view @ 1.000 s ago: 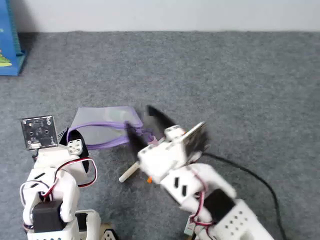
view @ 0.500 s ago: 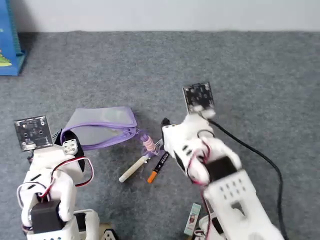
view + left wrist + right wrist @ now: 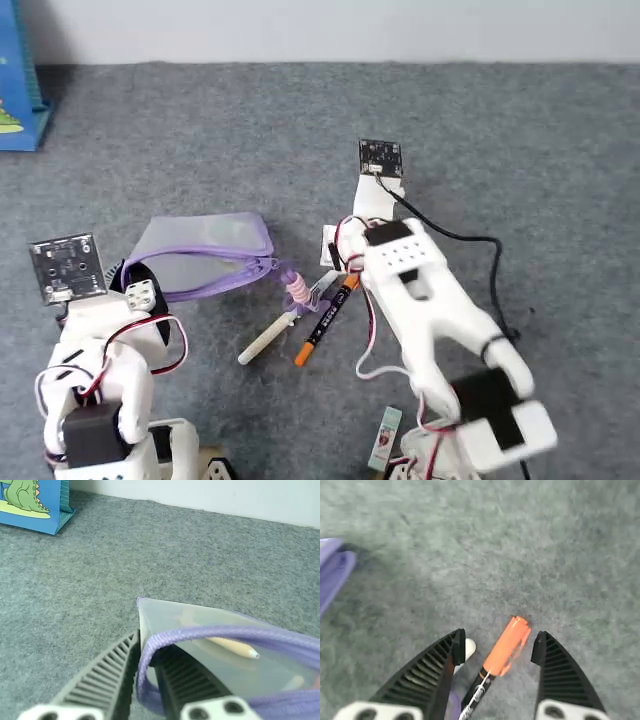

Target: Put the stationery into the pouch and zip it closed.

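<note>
Carpet [image 3: 280, 420] nearest the right arm's base carries a small green-and-white packet [image 3: 383, 438]. Next out, your left gripper [image 3: 146, 647] has its jaws pressed together on the purple zip edge of the pouch [image 3: 205, 250], at the corner closest to that arm, and the pouch mouth gapes open. Through the translucent wall you can see a cream pencil [image 3: 227, 647] lying inside.

Your right gripper [image 3: 500, 639] stands with its jaws apart, one on each side of the orange cap of the orange marker [image 3: 322, 325]. That marker lies on the carpet just beside the pouch's open end, with its capped end under the right wrist and its other end pointing back toward the bases. A cream pen [image 3: 264, 341] lies near it on the pouch side, roughly parallel. A small pink striped piece [image 3: 298, 288] sits right at the end of the zip — you can't tell from above whether it touches the pens.

Farthest off, at the carpet's back corner, stands a blue box [image 3: 18, 85] with a green dinosaur on it.
</note>
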Robot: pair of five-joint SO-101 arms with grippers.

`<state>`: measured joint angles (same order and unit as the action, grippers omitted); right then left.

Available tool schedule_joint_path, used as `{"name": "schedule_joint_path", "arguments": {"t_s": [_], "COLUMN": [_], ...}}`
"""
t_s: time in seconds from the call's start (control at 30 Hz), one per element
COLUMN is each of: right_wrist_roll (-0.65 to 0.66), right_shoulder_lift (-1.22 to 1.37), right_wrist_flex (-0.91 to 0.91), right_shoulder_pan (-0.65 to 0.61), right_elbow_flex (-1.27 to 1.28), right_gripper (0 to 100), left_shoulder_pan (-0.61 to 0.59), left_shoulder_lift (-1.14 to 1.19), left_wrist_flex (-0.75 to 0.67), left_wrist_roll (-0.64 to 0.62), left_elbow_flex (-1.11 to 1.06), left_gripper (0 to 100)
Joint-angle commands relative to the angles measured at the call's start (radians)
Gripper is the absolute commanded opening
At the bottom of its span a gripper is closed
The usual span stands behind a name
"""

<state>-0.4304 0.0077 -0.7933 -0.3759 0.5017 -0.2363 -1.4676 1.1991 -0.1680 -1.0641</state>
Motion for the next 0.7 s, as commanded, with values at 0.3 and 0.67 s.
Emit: {"name": "schedule_joint_path", "arguments": {"t_s": [0.3, 0.67], "right_wrist_roll": [-0.034, 0.031], "right_shoulder_lift": [0.196, 0.226], "right_wrist_flex": [-0.013, -0.013], "right_shoulder_pan": [0.012, 0.116], "right_elbow_flex": [-0.137, -0.17], "right_gripper": [21.2, 3.3], "left_shoulder_pan": [-0.011, -0.011], "left_shoulder_lift": [0.011, 0.009], "left_wrist_flex": [-0.006, -0.006], "left_wrist_roll": [-0.006, -0.006], "left_elbow_flex": [0.004, -0.002], "left_gripper": [1, 1]}}
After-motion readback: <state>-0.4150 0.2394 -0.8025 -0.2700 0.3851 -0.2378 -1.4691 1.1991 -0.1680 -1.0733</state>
